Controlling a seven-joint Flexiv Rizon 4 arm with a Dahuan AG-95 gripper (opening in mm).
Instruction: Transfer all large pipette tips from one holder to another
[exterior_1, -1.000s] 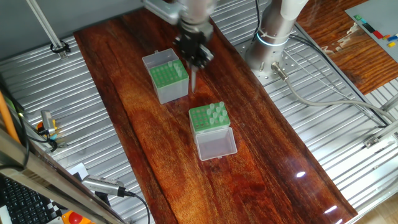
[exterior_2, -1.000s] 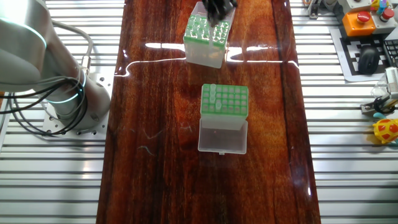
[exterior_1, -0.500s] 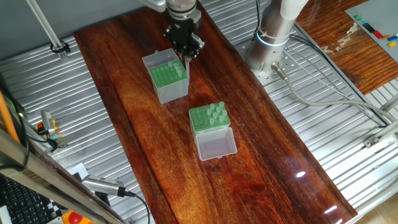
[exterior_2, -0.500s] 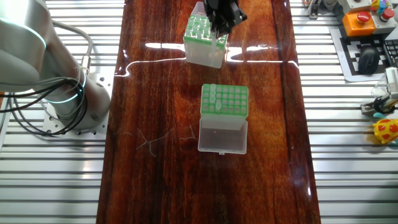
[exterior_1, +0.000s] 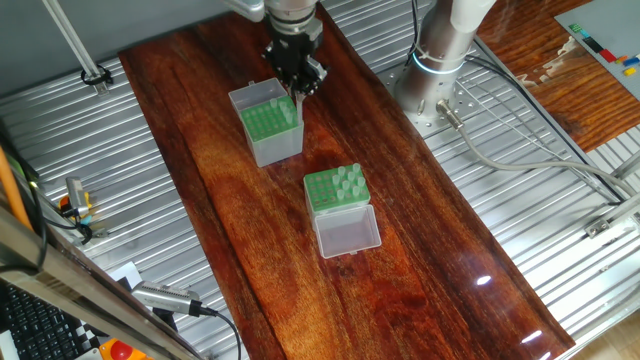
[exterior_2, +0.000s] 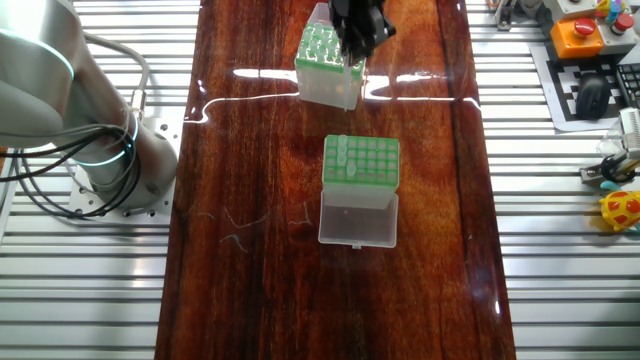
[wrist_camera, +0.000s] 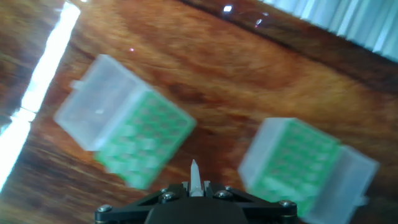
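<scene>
Gripping one tip (wrist_camera: 194, 175) between its closed fingers, the gripper (exterior_1: 297, 84) hangs over the grey box (exterior_1: 272, 128), at the box's corner nearest the arm's base (exterior_1: 438, 60). The hand view shows the tip plainly: a pale cone pointing away from the camera. Its wide end is hidden between the fingers. In both fixed views most of the tip shows below the dark gripper, but I cannot tell whether its point has entered a hole of the green grid.

The grey box stands near the far end of the wooden board (exterior_1: 210, 200), its whitish lid open behind it and partly masked by the gripper in the other fixed view. The clear box (exterior_1: 334, 188) stands apart from it, about mid-board, with its clear lid (exterior_1: 347, 235) lying flat on the side away from the grey box. A few tips (exterior_2: 342, 158) stand up along one edge of its grid; their number is too small to count.

The hand view is blurred: two green-topped boxes show, the right one cut off at the bottom edge, and I cannot say which is which.
</scene>
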